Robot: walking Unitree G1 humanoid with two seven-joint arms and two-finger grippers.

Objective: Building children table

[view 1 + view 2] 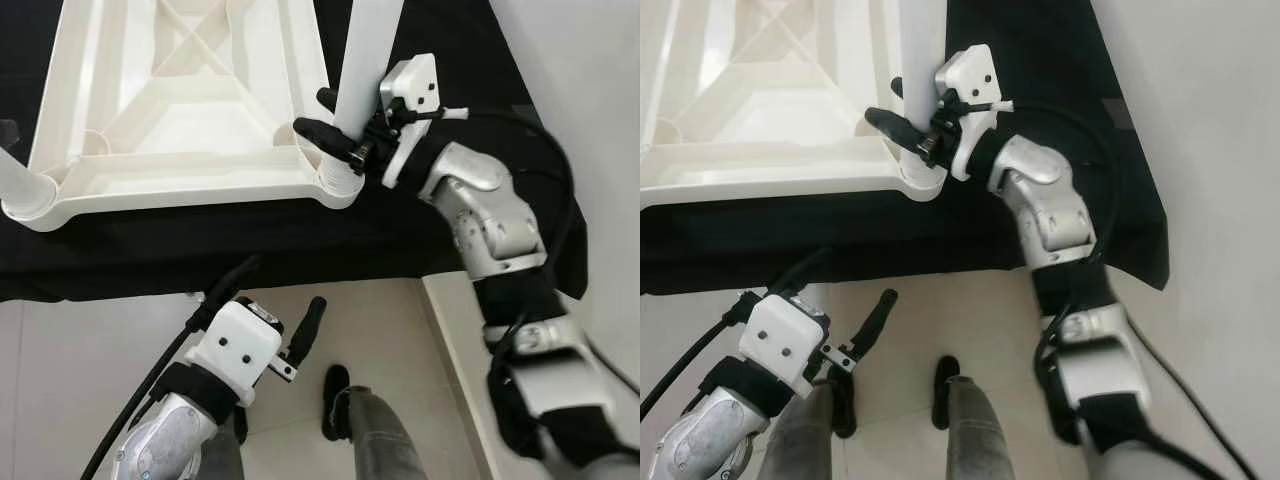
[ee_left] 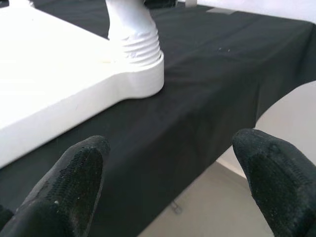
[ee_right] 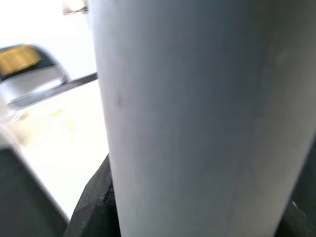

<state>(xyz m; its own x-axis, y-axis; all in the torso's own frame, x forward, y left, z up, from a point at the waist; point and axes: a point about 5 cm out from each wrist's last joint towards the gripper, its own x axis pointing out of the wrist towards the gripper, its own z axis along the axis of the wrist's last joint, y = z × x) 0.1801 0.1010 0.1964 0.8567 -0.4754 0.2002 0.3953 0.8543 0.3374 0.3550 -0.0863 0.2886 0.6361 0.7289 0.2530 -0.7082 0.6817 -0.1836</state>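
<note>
Tabletop point(image 1: 190, 110) upturned on black cloth point(image 1: 200, 240); right fingers point(image 1: 335, 125) clamp leg point(image 1: 365, 60); left fingers point(image 2: 74, 182) wide.

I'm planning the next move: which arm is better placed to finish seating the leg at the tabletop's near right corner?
Right. The right gripper is already closed around that white leg just above its corner socket, while the left gripper hangs open, low over the floor, short of the tabletop.

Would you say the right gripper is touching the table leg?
Touching: in the left eye view the right gripper has its black fingers clamped on the table leg.
</note>
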